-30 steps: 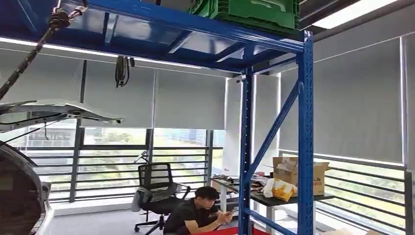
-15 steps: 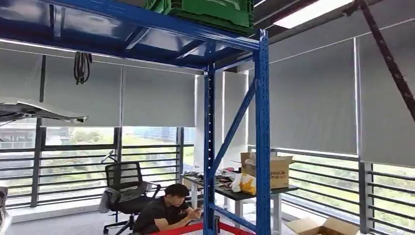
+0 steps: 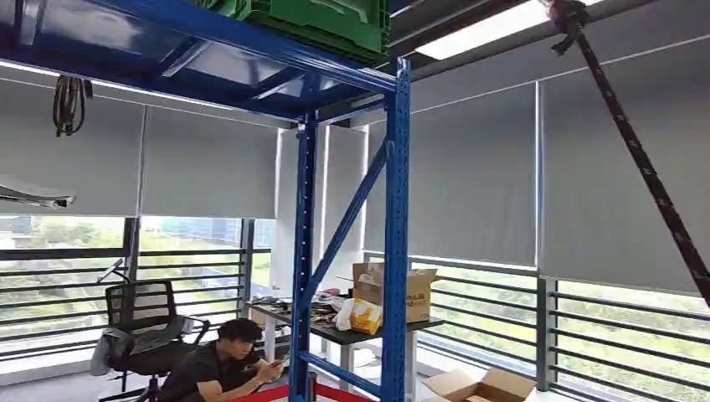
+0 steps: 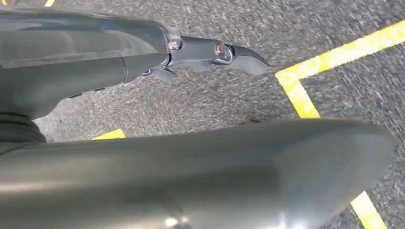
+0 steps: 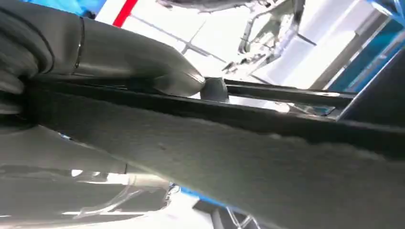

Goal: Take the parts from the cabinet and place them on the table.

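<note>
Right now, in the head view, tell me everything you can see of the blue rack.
The blue rack is a tall metal shelving frame, painted glossy blue. Two upright posts with rows of small holes rise from below the picture's bottom edge, joined by a slanted brace and a lower crossbar. At the top they carry a shelf of beams and panels, seen from below. A green crate sits on that shelf. A person crouches by its base, and a dark table with cardboard boxes stands behind it.

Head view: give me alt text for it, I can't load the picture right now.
A tall blue steel rack rises through the middle of the frame, with a green crate on its top shelf. Behind its base a person crouches near an office chair, beside a table with a cardboard box, against windows with grey blinds.
</note>
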